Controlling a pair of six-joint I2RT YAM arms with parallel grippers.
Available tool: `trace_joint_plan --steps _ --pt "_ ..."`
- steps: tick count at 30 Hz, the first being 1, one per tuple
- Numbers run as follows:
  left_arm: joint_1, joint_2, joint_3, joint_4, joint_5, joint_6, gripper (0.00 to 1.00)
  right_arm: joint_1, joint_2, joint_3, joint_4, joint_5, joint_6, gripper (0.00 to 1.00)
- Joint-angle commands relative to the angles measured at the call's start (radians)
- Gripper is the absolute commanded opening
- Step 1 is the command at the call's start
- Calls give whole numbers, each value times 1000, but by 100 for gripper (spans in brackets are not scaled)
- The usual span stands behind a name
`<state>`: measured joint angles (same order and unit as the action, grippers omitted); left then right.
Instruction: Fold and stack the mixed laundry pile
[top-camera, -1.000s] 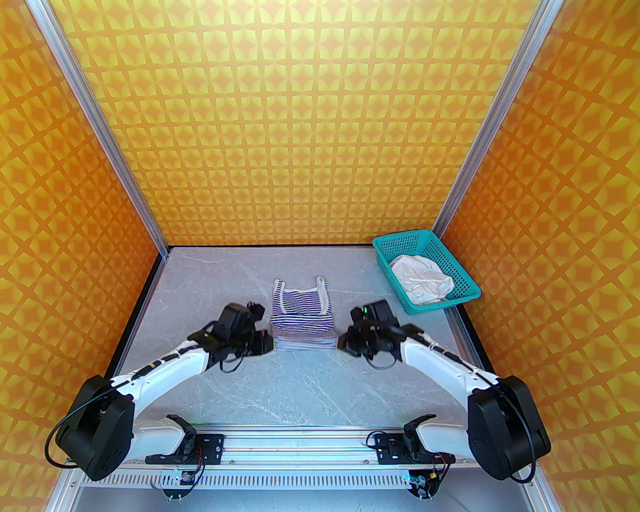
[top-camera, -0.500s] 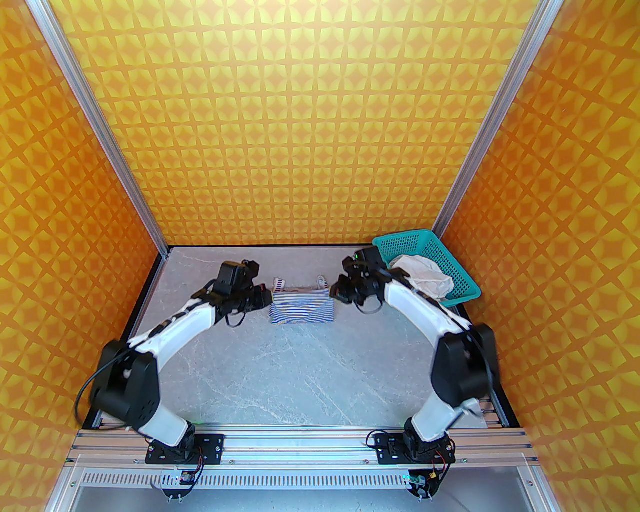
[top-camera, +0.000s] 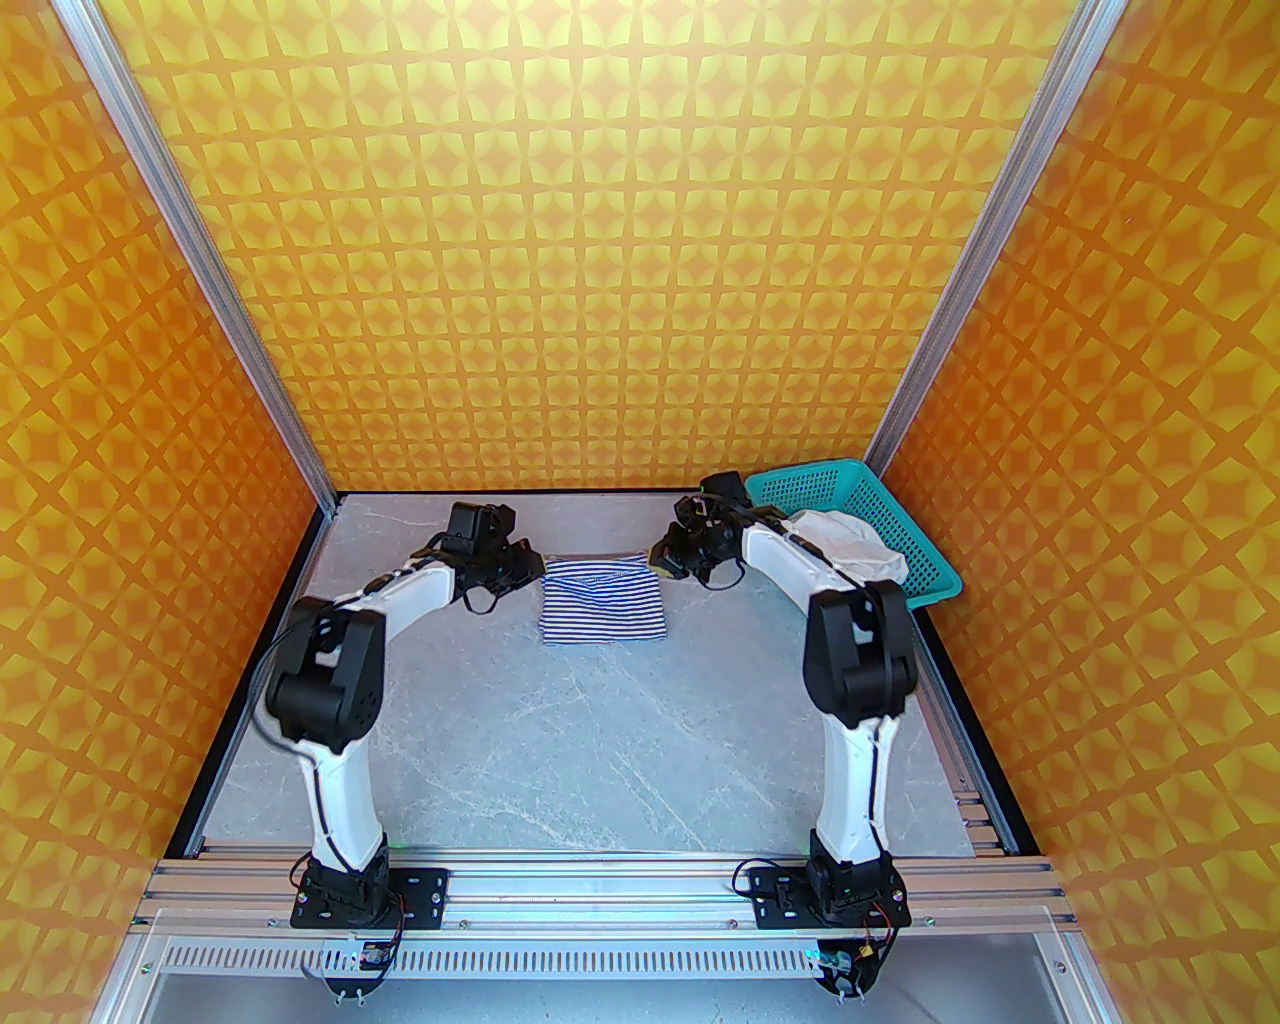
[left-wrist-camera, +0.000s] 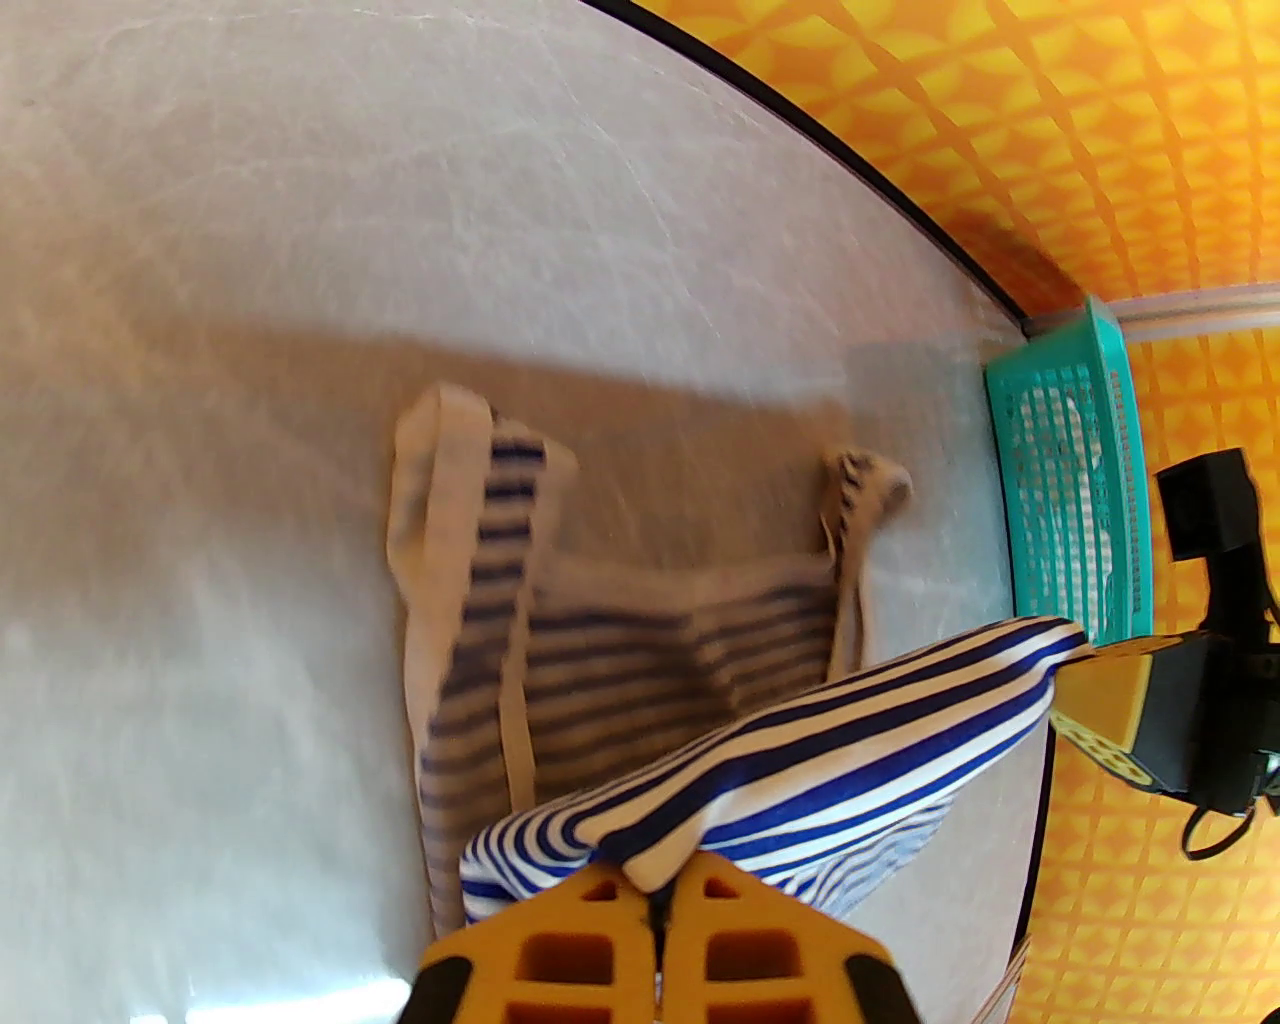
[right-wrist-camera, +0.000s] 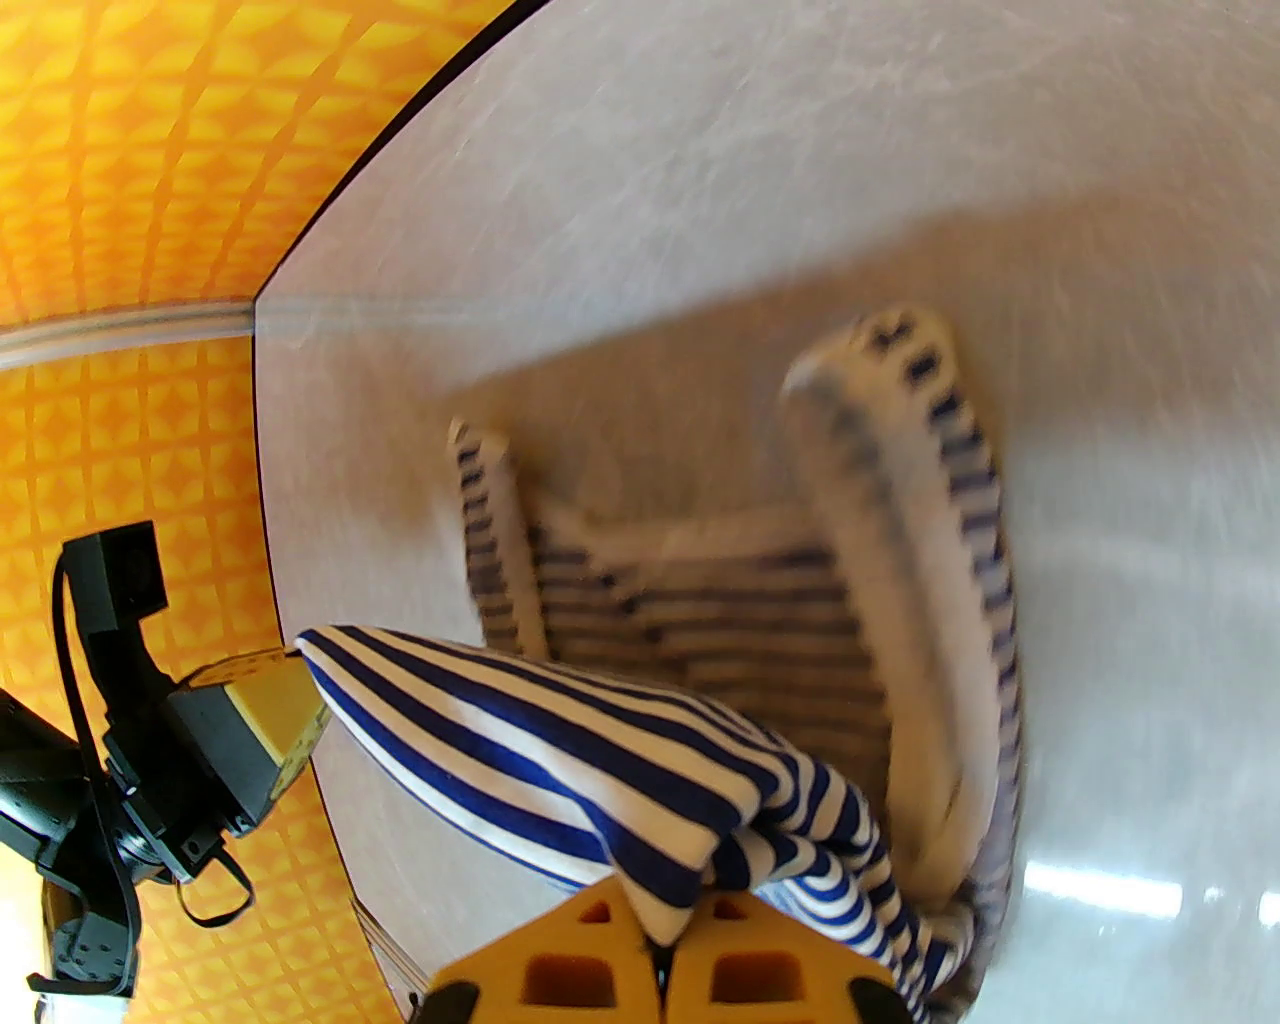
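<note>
The striped garment (top-camera: 603, 603) lies on the table's far middle, its near half folded over toward the back wall. My left gripper (top-camera: 535, 572) pinches the folded edge's left corner, and my right gripper (top-camera: 660, 560) pinches the right corner. In the left wrist view the yellow fingers (left-wrist-camera: 560, 950) are shut on the striped cloth (left-wrist-camera: 800, 770), which hangs above the straps on the table. The right wrist view shows the same: the fingers (right-wrist-camera: 780, 950) are shut on the cloth (right-wrist-camera: 560, 740). The white cloth (top-camera: 850, 545) sits crumpled in the basket, partly behind my right arm.
The teal perforated basket (top-camera: 800, 478) stands at the far right corner, close behind my right forearm. Orange patterned walls enclose the table on three sides. Bare grey tabletop (top-camera: 600, 750) stretches between the garment and the arm bases.
Both arms have swung away from the bases toward the back wall, carrying the garment's near edge over it. The straps that showed at the far side are now covered from above.
</note>
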<state>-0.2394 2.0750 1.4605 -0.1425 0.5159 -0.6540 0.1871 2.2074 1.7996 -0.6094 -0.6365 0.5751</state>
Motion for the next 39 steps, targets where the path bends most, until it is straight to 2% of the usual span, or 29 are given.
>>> trace_joint_plan --steps 1,3,4,6,8,13,18,22,27,30,39 --pt "26 78 69 94 37 -54 35 -19 114 102 43 -55 31 7" --pt "36 124 99 165 51 -87 48 -30 166 127 102 -85 53 22" --pt "43 148 103 206 60 -101 51 -35 183 124 160 -98 74 27" --pt "54 176 109 257 61 -120 53 -43 214 125 260 -120 106 32" --pt "64 186 104 301 61 -134 54 -47 239 153 283 -133 103 36" --pt "68 107 81 248 60 -67 50 -50 181 160 190 -108 1 46" --pt "42 -79 -43 86 -2 81 36 -46 -3 -12 187 -21 -67 46" --pt "-22 -117 -66 -5 4 166 27 -24 -61 -117 265 -16 -59 42" --pt "-66 -27 -19 25 63 162 16 -12 38 -28 295 -12 -7 34" --pt "-73 28 3 37 64 158 13 -12 111 43 314 -1 22 27" --pt "-59 121 -38 105 64 163 11 -29 328 253 276 17 71 27"
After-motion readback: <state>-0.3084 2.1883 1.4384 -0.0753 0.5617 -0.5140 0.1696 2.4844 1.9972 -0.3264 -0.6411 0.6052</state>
